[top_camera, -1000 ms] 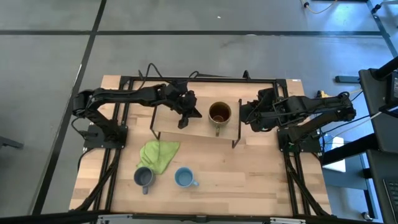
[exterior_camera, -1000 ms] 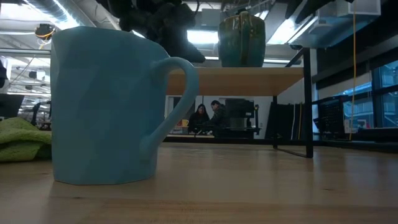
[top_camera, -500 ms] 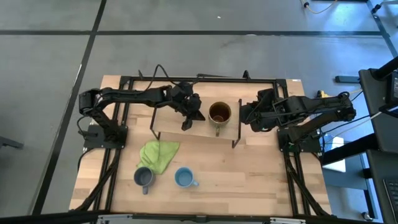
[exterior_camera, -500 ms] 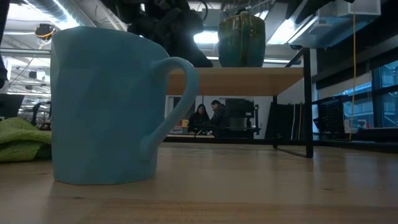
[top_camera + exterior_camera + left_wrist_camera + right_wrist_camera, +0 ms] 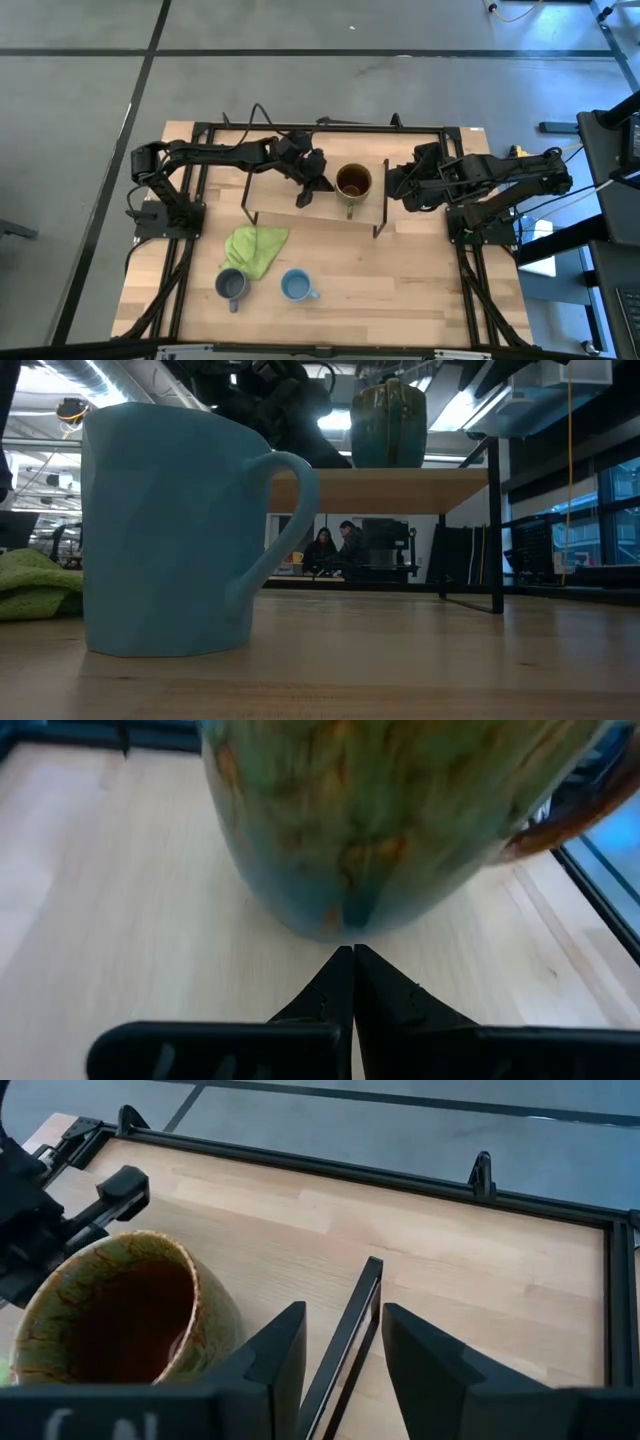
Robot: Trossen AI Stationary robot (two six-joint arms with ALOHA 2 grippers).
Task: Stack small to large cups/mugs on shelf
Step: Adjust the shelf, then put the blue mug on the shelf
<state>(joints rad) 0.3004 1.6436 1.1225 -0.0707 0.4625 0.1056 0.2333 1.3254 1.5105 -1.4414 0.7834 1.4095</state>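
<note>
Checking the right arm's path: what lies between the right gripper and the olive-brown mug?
The shelf's black rod leg stands between the right gripper and the olive-brown mug, seen in the right wrist view.

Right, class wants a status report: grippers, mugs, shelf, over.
Left gripper shut, tips beside the large olive-brown mug on the light-wood shelf. Right gripper open, waiting beyond the shelf's end. Small grey-blue mug and light-blue mug on the tabletop.

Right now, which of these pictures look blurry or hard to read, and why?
Left wrist view: the olive-brown mug fills the frame, soft and out of focus. Low view: the light-blue mug looms huge, and bright ceiling lights leave the left gripper a dark silhouette. High view: even light, all sharp.
</note>
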